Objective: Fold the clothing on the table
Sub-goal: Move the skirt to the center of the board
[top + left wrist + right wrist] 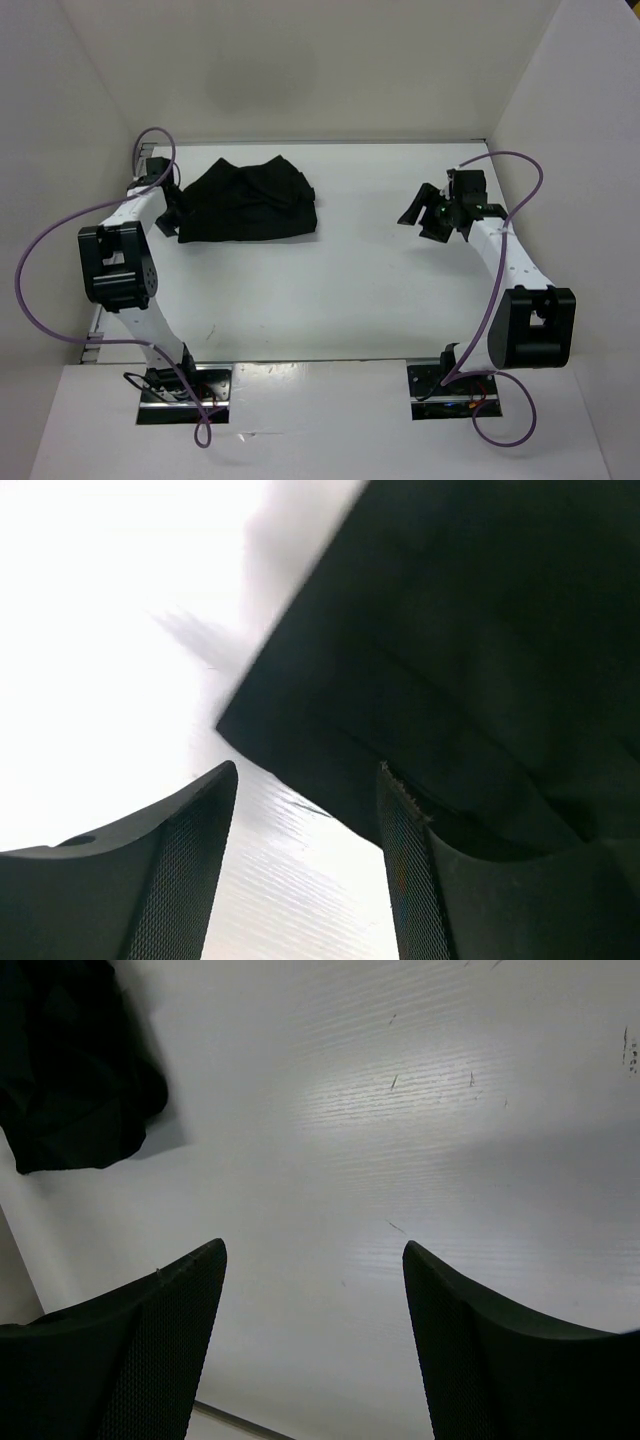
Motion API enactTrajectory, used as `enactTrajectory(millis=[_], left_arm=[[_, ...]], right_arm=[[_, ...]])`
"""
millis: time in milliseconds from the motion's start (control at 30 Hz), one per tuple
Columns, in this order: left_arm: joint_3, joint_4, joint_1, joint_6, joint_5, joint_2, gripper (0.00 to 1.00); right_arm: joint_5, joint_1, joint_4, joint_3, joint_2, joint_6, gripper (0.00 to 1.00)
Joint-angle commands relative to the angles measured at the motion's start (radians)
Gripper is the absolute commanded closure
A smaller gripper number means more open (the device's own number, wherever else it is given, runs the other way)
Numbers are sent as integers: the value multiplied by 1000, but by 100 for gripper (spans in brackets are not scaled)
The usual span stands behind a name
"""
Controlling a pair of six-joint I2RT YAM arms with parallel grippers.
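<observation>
At far left, left gripper (308,772) spread, empty, at clothing (250,200) edge; I'd scoop hem low. Right gripper (315,1250) spread, empty.

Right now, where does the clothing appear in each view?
Top external: clothing at upper left, on the table.
Left wrist: clothing fills the upper right.
Right wrist: clothing in the top left corner.
Shared landmark: the white table surface.
</observation>
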Motion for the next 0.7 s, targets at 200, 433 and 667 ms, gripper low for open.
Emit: enactTrajectory(millis=[200, 433, 667], left_arm=[[3, 58, 20, -87, 74, 92, 35], [-30, 69, 20, -107, 53, 138, 52], [-30, 98, 11, -72, 183, 196, 100]], right_arm=[[1, -9, 39, -8, -3, -10, 24], [1, -9, 39, -8, -3, -19, 24], [1, -9, 39, 1, -3, -19, 24]])
